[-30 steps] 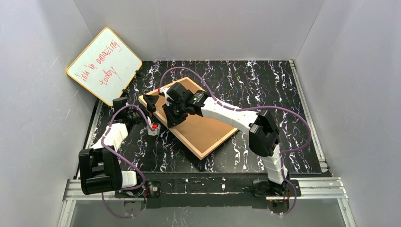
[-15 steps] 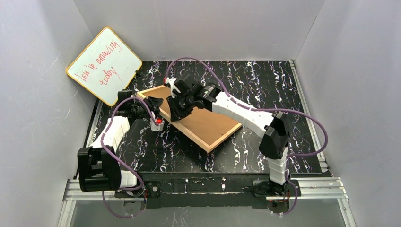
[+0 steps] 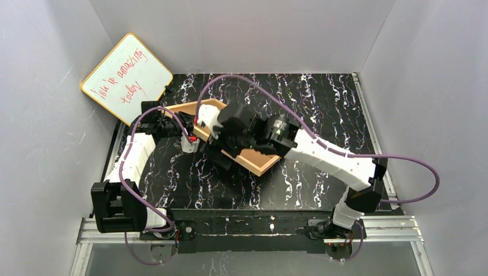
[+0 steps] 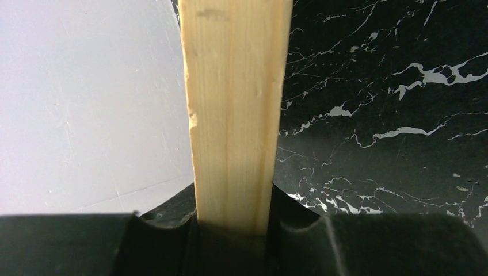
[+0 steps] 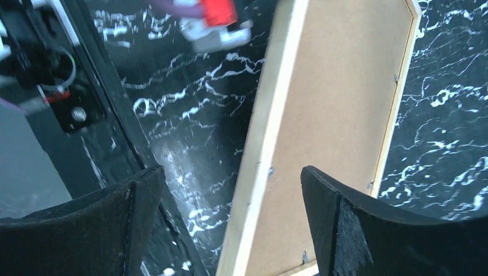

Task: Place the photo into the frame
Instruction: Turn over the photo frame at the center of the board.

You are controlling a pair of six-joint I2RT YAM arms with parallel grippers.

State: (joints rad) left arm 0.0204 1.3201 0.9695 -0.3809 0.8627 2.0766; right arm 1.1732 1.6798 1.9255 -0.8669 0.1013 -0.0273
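Left fingers (image 4: 164, 247) pinched the frame (image 4: 233, 115) at one end; right fingers (image 5: 368, 230) hung wide open, empty, over its long rail

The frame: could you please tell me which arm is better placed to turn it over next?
Probably left: the left gripper is shut on the frame's wooden edge, while the right gripper stands open above the backing board, holding nothing.
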